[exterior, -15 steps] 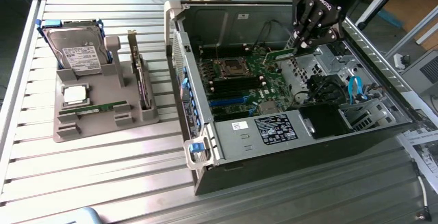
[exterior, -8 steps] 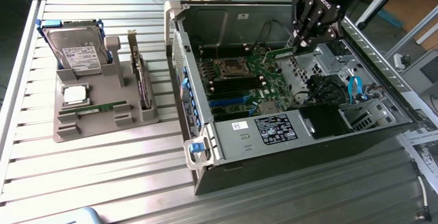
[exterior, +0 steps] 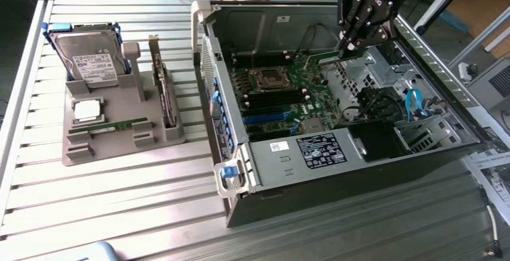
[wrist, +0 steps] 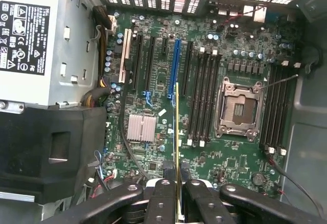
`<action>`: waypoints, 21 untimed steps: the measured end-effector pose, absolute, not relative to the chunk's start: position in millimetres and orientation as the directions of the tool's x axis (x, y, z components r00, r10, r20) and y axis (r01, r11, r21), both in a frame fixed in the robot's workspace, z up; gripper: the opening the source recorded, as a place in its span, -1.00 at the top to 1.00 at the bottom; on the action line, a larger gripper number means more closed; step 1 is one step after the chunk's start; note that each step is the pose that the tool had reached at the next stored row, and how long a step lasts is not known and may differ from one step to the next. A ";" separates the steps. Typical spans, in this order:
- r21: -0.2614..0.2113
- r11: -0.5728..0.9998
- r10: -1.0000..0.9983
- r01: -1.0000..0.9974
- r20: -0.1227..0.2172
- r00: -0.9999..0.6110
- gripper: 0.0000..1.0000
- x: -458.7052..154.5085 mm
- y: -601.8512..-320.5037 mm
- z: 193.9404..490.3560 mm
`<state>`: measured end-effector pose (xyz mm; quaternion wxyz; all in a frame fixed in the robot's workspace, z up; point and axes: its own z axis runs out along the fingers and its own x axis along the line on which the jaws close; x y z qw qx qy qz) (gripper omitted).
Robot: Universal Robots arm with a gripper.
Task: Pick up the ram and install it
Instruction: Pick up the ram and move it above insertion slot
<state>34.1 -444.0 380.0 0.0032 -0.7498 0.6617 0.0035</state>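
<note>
Two black metal fingers (wrist: 162, 203) of my gripper (wrist: 177, 177) are clamped together on the ram (wrist: 177, 132), a slim green circuit-board stick that I see edge-on, thin as a blade, its long edge aimed down into the open case. I judge it is held upright like this so that its contact edge can meet a slot squarely.

Beneath it lies the green motherboard (wrist: 240, 168), matte and crowded with small parts, with a ribbed silver heatsink (wrist: 141, 128) just beside the stick's line. Further on run the long black memory slots (wrist: 204, 99), narrow parallel grooves with white end clips that look empty, next to the square steel-framed CPU socket (wrist: 240, 107).

In the exterior view the gripper hangs above the open grey sheet-metal computer case (exterior: 247, 25), toward the frame's upper right. A second, matching green stick (exterior: 107, 126) lies flat in the grey plastic parts tray (exterior: 119, 153) at the exterior view's left, seated in its own groove.
</note>
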 end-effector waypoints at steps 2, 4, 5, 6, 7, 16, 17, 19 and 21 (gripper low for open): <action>0.000 -0.124 -0.992 -0.992 -0.010 0.124 0.72 34.2 -442.8 379.9; 0.000 -0.124 -0.992 -0.992 -0.010 0.124 0.72 34.2 -441.8 379.9; 0.000 -0.124 -0.992 -0.992 -0.010 0.124 0.72 34.3 -441.0 379.9; 0.000 -0.124 -0.992 -0.992 -0.010 0.124 0.72 34.3 -440.2 379.9; 0.000 -0.124 -0.992 -0.992 -0.010 0.124 0.72 34.3 -439.3 379.9; 0.000 -0.124 -0.992 -0.992 -0.010 0.124 0.72 35.2 -427.6 379.9; 0.000 -0.124 -0.992 -0.992 -0.010 0.124 0.72 35.3 -427.5 379.9; 0.000 -0.124 -0.992 -0.992 -0.010 0.124 0.72 35.3 -427.5 379.9; 0.000 -0.124 -0.992 -0.992 -0.010 0.124 0.72 35.3 -427.5 379.9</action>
